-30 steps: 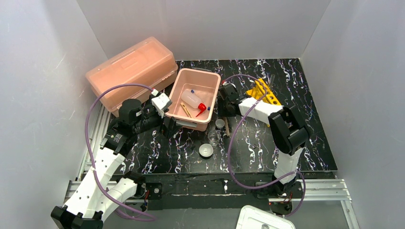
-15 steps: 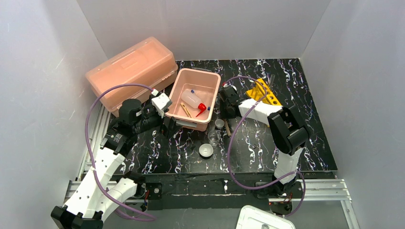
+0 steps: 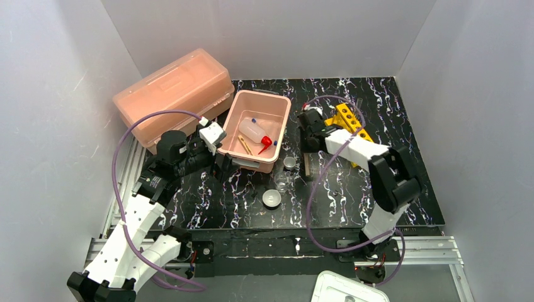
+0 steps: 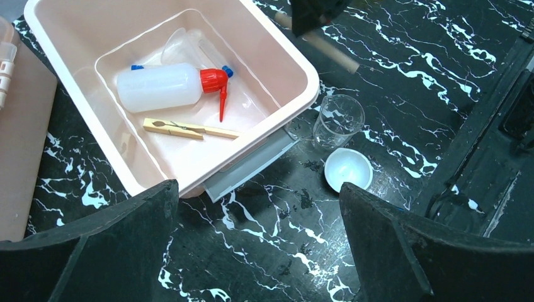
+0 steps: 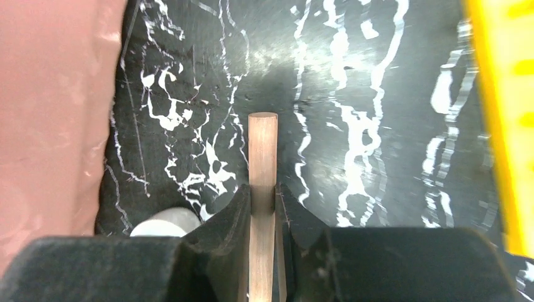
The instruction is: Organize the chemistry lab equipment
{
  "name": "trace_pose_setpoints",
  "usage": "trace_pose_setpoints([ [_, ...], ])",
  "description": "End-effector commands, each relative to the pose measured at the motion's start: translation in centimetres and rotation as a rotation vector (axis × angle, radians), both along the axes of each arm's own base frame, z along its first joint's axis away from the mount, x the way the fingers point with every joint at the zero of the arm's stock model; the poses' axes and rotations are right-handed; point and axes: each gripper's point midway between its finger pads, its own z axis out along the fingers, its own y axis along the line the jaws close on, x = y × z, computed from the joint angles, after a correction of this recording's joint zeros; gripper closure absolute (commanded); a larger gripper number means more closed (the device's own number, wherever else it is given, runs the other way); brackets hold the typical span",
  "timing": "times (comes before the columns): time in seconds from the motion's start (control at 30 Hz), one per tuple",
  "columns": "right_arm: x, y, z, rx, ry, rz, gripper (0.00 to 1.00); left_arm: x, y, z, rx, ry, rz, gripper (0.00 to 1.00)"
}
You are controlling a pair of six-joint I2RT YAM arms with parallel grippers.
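on the black marbled table (image 3: 403,189), right of centre: right gripper (image 5: 262,200), fingers (image 5: 230,217) pressed against both sides of a wooden stick (image 5: 262,151). the stick's round end juts out ahead of the fingertips, over bare table between the pink rectangular tub (image 5: 50,126) and the yellow holed rack (image 5: 504,94).

left gripper (image 4: 257,192): fingers spread wide, nothing between them, hanging above the tub's near corner.

tub contents, left wrist view:
- white squeeze bottle with red spout (image 4: 157,87), lying on its side
- wooden peg (image 4: 189,130), flat on the floor just beside the bottle
- clear funnel (image 4: 179,47), faint, behind the bottle

loose on the table, near the tub's front:
- tiny beakers (image 3: 289,162), upright, just beside the tub
- white dish (image 4: 347,168), open side up, just beside the nearer beaker

far left: large pink lidded box (image 3: 173,88), lid shut, touching or nearly touching the tub's far corner; which of the two cannot be told.
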Motion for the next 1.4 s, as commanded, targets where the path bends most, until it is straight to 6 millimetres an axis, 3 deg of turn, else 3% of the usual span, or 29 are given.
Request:
trace_pose_setpoints([
  [0.0,1.3,-1.6,9.0,0.011,-0.183,-0.025,0.99,-0.1,0.3,-0.9,-0.010,0.053,0.041,0.01],
  [0.07,2.1,-0.7,13.8,0.075,-0.258,-0.011,0.99,0.0,0.4,-1.1,-0.023,0.073,0.067,0.01],
  [0.23,3.1,2.5,22.6,0.239,-0.360,0.045,0.99,0.5,0.7,-1.9,-0.035,0.089,0.107,0.01],
  [0.3,3.6,4.4,24.8,0.290,-0.378,0.088,0.99,0.6,0.9,-2.1,-0.031,0.087,0.113,0.01],
  [0.4,4.2,8.2,26.5,0.319,-0.381,0.152,0.99,0.5,1.0,-2.2,-0.028,0.084,0.117,0.01],
  [0.47,4.6,11.0,26.6,0.340,-0.368,0.197,0.99,0.5,1.1,-2.3,-0.024,0.082,0.119,0.01],
  [0.6,5.3,16.0,24.6,0.360,-0.310,0.265,0.99,0.3,1.4,-2.1,-0.012,0.061,0.119,0.01],
  [0.83,3.8,21.1,16.5,0.328,-0.169,0.373,0.99,0.1,1.1,-0.7,-0.049,0.060,0.119,0.01],
  [1.0,2.7,22.3,12.5,0.290,-0.100,0.410,0.99,0.2,1.0,-0.4,-0.056,0.047,0.110,0.01],
  [1.03,2.6,22.4,11.8,0.286,-0.088,0.412,0.95,0.2,1.0,-0.5,-0.055,0.041,0.110,0.01],
  [1.13,2.3,22.3,10.4,0.271,-0.059,0.404,0.67,-0.3,0.9,0.0,-0.073,0.017,0.098,0.01],
  [1.17,2.3,22.2,10.2,0.270,-0.054,0.402,0.63,-0.5,0.9,0.3,-0.081,0.006,0.090,0.01],
  [1.27,2.2,22.0,10.9,0.268,-0.060,0.398,0.56,-0.8,0.8,0.9,-0.095,-0.004,0.085,0.01],
  [1.37,2.3,21.5,13.9,0.272,-0.114,0.401,0.47,-0.7,0.9,0.8,-0.088,0.015,0.094,0.01],
])
